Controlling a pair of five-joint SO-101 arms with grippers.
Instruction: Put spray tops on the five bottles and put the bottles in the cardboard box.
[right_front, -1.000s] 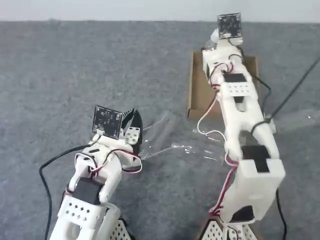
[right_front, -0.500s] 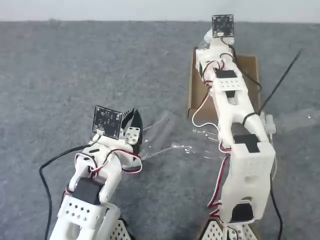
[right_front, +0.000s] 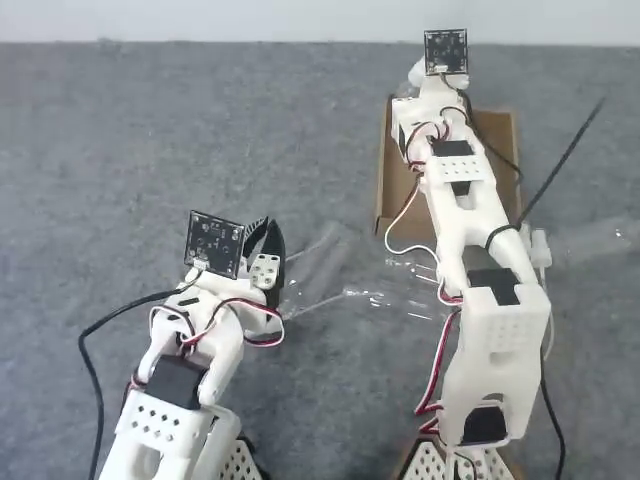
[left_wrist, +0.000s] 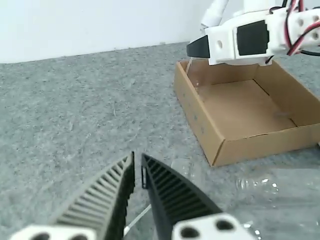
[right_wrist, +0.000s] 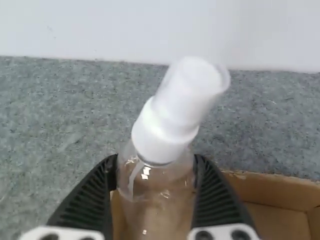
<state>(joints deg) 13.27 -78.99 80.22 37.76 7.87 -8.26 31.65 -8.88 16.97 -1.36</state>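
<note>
While your right claw (right_wrist: 154, 167) is clamped on a clear bottle (right_wrist: 150, 200) that wears a white spray top (right_wrist: 177, 107), you hold it tilted above the far end of the cardboard box (left_wrist: 235, 145). Your left claw (left_wrist: 138, 167) sits low over the grey worktop (right_front: 150, 130), fingers together, near loose clear bottles (right_front: 385, 295) lying just beside the box.

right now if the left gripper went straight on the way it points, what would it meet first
Probably the bare grey mat: the left gripper tilts down toward it, while the cardboard box and the clear bottles lie off its line. Depth is hard to judge.
</note>
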